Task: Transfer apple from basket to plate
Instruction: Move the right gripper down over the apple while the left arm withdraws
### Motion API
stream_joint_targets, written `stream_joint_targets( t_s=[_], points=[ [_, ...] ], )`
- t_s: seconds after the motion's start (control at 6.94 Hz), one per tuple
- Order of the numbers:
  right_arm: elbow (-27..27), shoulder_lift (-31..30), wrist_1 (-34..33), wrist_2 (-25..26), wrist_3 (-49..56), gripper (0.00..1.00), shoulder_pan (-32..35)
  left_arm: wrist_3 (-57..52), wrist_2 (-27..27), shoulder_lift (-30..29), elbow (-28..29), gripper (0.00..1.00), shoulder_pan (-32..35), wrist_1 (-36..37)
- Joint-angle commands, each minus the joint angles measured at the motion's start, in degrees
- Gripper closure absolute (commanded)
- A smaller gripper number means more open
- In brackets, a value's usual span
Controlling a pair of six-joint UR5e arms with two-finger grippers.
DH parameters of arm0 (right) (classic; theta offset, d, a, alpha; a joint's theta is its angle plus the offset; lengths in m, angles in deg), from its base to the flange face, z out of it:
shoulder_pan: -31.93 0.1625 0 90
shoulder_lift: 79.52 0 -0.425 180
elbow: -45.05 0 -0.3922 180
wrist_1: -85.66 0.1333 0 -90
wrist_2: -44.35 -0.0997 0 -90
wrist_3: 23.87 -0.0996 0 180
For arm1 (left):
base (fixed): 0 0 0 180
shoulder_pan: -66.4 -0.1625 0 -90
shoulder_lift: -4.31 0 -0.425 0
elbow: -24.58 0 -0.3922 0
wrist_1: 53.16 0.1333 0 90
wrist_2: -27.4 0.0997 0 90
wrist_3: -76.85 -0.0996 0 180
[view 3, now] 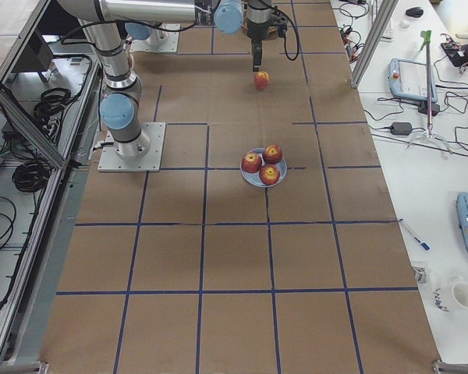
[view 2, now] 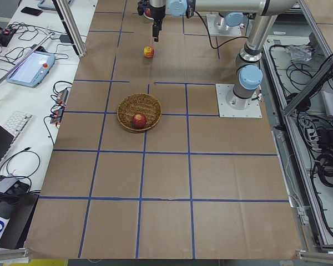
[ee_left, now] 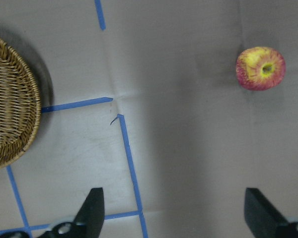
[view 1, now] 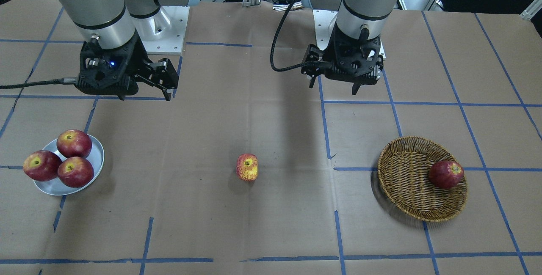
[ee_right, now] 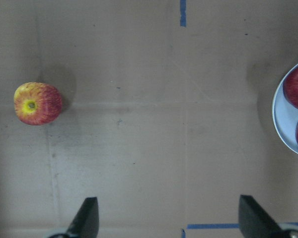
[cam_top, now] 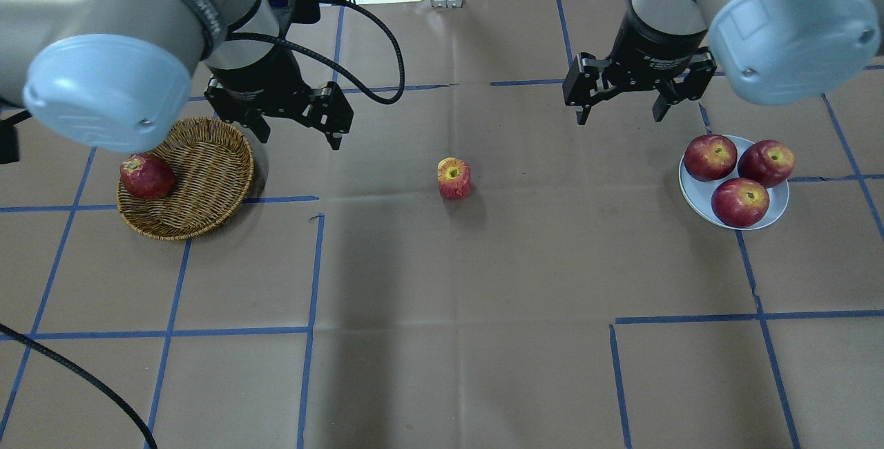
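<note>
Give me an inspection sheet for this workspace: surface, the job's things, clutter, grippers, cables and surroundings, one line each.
Surface: table covered in brown paper with a blue tape grid.
Job's things: streaked apple alone mid-table, between basket and plate, touching neither.
Clutter: one dark red apple in the basket against its rim; three dark red apples on the plate.
Grippers: left gripper open, empty, above the table beside the basket; right gripper open, empty, near the plate.
Cables: black cable loops off the left wrist; second cable shows at the overhead view's lower left.
Surroundings: desks with a tablet and keyboard beside the table.
</note>
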Motion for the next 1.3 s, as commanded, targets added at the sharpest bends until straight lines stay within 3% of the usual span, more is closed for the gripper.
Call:
stream_joint_targets(
  t_s=[0.0,0.43,0.86,1.01,1.15],
  points=[
    [2.32,6.22,-4.95,-0.08,-8.01,0.00,6.20,-0.84,0.10,3.26,-4.34,0.01,-1.16,-0.47],
    [4.62,16.07,-13.62,0.54,-16.81,0.00,13.15,-0.75,0.36,3.52,-5.06,0.01,-1.16,-0.20],
    [4.10,22.49,-20.94,0.45,-17.97,0.00,14.40,-0.84,0.71,3.52,-5.06,0.01,-1.16,-0.20],
    [4.10,24.60,-22.96,0.54,-17.98,0.00,14.75,-0.93,6.11,3.52,-4.63,0.01,-1.16,-0.11],
    [4.01,26.88,-25.50,0.62,-18.41,0.00,15.97,-0.66,8.17,3.61,-4.62,0.01,-1.07,-0.11]
  ],
)
